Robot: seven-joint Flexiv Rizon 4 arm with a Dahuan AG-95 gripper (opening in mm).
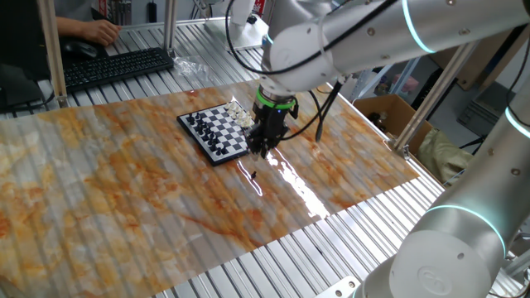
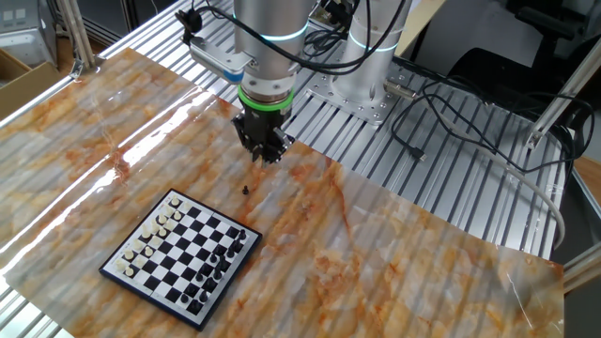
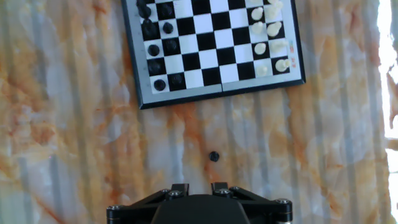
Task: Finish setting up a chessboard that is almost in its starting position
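Observation:
The chessboard lies on the marbled mat, with black pieces along one side and white pieces along the other. It also shows in the other fixed view and in the hand view. One small black piece sits alone on the mat off the board, and shows in both fixed views. My gripper hangs above the mat just beside this piece, a short way from the board's edge. Its jaws stand a little apart and hold nothing.
A black keyboard and a person's hand are at the back left. A cardboard box stands past the mat's right edge. Cables run over the slatted metal table behind the arm base. Glare streaks the mat.

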